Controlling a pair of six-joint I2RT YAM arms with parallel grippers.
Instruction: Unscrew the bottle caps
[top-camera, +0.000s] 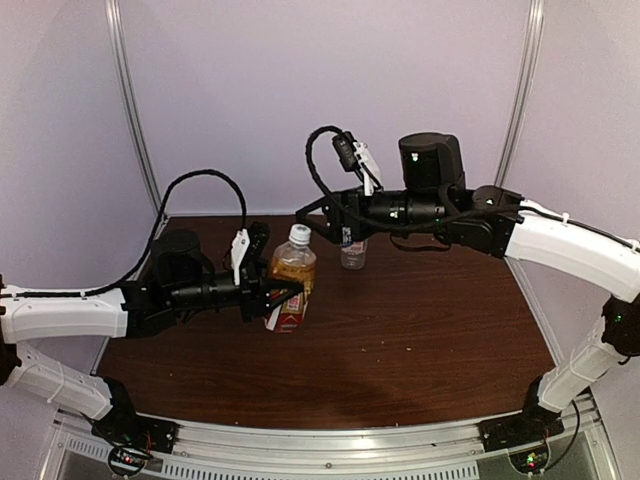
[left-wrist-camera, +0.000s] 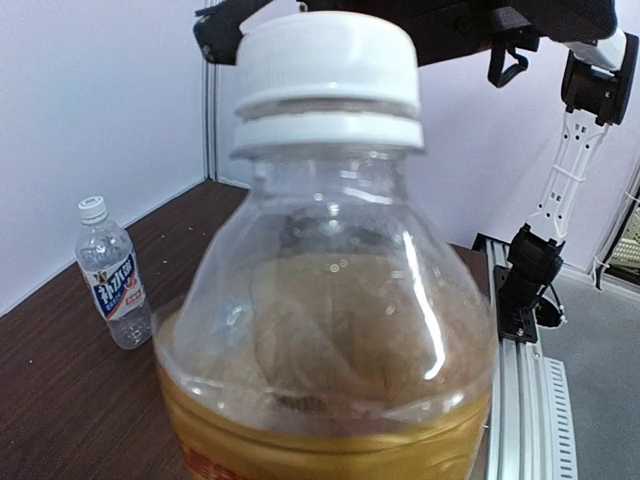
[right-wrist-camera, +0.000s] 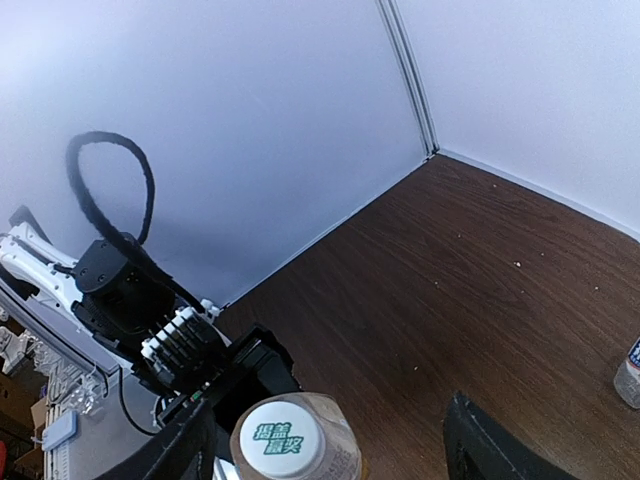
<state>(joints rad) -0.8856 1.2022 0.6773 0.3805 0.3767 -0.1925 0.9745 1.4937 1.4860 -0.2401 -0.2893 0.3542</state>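
The left gripper (top-camera: 280, 293) pinches the amber-brown plastic bottle (top-camera: 294, 262) at frame centre; the right gripper (right-wrist-camera: 335, 450), spread, hovers over its white round cap (right-wrist-camera: 278, 446).

Soft, even light tints the pale walls lavender in every view. The overhead view is grainy. In the left wrist view the amber bottle (left-wrist-camera: 330, 350) looms close and blurred, with white glare streaking its right shoulder and faint reflections below.

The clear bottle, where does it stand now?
In the top view, the clear bottle stands near the back wall, just right of the amber bottle.
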